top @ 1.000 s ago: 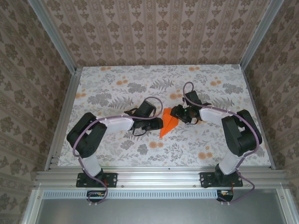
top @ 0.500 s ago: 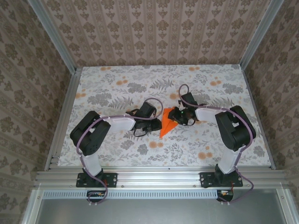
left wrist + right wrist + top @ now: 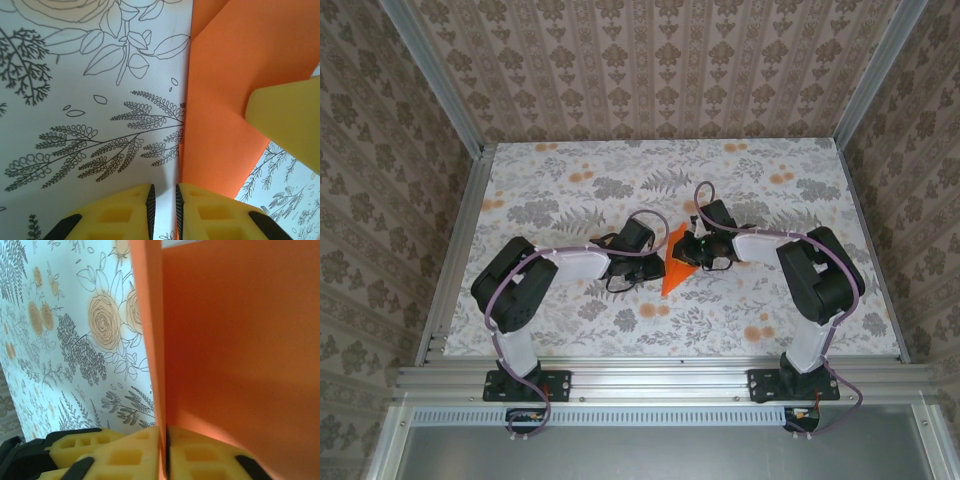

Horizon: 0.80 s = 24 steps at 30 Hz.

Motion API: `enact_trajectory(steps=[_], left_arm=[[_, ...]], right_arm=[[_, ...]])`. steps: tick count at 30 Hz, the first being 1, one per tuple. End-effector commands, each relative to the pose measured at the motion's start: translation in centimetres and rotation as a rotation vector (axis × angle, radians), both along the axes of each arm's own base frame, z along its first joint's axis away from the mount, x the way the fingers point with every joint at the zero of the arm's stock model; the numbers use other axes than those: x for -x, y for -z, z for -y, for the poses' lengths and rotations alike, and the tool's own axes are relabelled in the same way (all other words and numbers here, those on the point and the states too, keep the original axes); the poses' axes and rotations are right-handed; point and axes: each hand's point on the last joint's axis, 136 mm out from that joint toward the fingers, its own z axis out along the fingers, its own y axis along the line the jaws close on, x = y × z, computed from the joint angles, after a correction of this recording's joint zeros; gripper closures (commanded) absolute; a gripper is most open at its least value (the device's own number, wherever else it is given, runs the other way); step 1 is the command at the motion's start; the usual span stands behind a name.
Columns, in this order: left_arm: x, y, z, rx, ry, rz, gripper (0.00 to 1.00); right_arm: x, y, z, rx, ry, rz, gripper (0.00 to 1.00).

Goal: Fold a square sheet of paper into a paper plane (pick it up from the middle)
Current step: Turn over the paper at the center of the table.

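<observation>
paper plane (image 3: 670,272): is coloured plain bright orange | table (image 3: 570,190): is printed white, grey ferns, pale-orange flowers | left gripper (image 3: 164,188): is padded yellow

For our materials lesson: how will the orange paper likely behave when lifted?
Probably light and floppy: the paper is visibly thin. Its fold likely stiffens it; it juts straight from the right fingers. Existing creases suggest it marks easily.

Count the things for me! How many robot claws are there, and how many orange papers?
Robot claws: 2 (left gripper, right gripper)
Orange paper: 1, folded to a point
Total: 3
</observation>
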Motion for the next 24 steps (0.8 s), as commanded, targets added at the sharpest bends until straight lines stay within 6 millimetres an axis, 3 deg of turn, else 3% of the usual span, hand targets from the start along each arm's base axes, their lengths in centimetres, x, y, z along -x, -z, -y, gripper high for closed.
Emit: enact_trajectory(steps=[1,5,10,15,20,24], left_arm=[[-0.6,-1.1,-0.2,0.018,-0.016,0.015,0.75],[-1.5,-2.7,-2.5,0.000,-0.057,0.042,0.64],[-3.0,-4.1,-8.2,-0.129,-0.154,0.072,0.56],[-4.5,-6.3,-14.6,-0.260,-0.270,0.139,0.40],[-4.9,-8.0,-20.7,-0.316,-0.401,0.165,0.24],[-4.6,-9.4,-24.1,-0.307,-0.480,0.184,0.17]], right_arm=[[-0.2,-0.2,0.0,0.035,-0.016,0.012,0.94],[-0.2,-2.2,1.7,0.184,-0.041,0.058,0.98],[0.3,-4.8,4.0,0.381,-0.077,0.098,0.99],[0.8,-6.6,5.5,0.618,-0.143,0.141,0.99],[0.0,-8.1,6.5,0.904,-0.220,0.211,0.99],[-1.2,-8.6,6.6,1.135,-0.296,0.266,0.99]])
